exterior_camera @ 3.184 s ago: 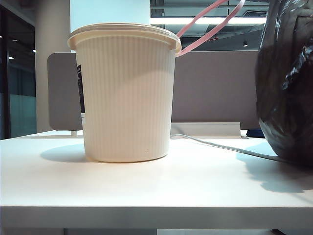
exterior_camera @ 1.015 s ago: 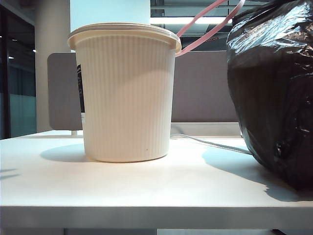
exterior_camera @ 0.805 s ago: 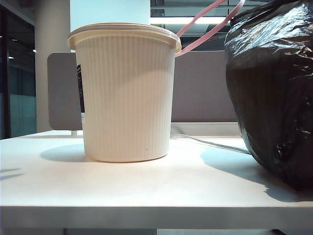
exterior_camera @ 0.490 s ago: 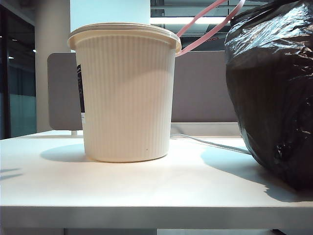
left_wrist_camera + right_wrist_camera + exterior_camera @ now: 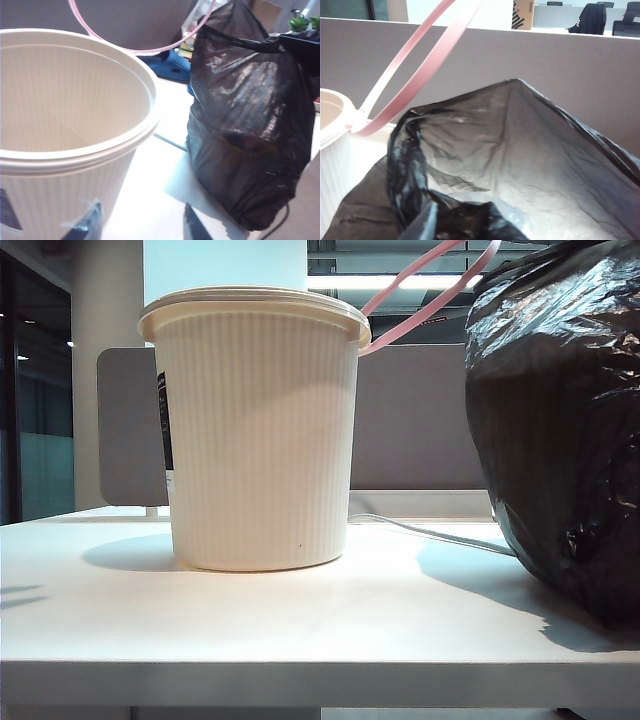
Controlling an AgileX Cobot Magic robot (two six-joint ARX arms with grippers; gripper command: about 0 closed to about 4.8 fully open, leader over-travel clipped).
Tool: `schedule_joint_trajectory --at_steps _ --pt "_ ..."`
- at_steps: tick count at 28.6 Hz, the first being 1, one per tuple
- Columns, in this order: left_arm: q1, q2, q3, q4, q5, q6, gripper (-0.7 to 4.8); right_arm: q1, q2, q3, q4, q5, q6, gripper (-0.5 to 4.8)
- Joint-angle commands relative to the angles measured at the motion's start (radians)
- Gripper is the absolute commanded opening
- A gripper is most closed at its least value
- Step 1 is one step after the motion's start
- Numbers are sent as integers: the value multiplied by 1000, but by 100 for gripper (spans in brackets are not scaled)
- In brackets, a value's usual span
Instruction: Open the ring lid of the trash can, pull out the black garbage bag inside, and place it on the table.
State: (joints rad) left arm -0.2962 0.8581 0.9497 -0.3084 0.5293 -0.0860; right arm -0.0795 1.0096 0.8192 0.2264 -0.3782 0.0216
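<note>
Standing at the left, the trash can [image 5: 258,430] is empty, its ring lid [image 5: 425,285] swung up. The left gripper [image 5: 142,227] waits unclenched just beside it. Right, the black garbage bag [image 5: 560,430] rests on the table [image 5: 300,625]; whether the right gripper, at the bag's top edge, grasps it I cannot tell. If snagged, withdrawing could topple the bag.

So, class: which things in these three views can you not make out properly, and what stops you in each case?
- Right gripper: in the right wrist view the garbage bag fills the foreground and hides its jaws.
- Left gripper: left wrist view, only its fingertips show at the edge.
- Ring lid: exterior view, its top is cut off by the frame.
- Trash can label: too narrow to read.
</note>
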Motion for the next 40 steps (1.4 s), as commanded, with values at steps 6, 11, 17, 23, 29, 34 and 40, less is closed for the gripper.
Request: schedule_joint_trajectory --at_steps 6,11,17,23,29,34,40 --pt "-1 -2 2 3 16 0 206 0 -14 3 -11 -2 5 182" --pt "-1 -2 2 3 16 4 206 0 -59 3 -88 -2 4 182" --pt "-1 -2 2 8 16 5 206 0 -123 3 -217 50 5 182" --pt "-1 -1 2 11 13 8 206 0 -165 3 -371 91 12 182" --pt "-1 -1 2 47 50 11 206 1 -174 3 -411 60 26 213" --pt "-1 -1 2 87 127 7 206 1 -175 3 -412 18 39 213" --pt "-1 18 2 102 217 6 206 1 -175 3 -416 -10 47 213"
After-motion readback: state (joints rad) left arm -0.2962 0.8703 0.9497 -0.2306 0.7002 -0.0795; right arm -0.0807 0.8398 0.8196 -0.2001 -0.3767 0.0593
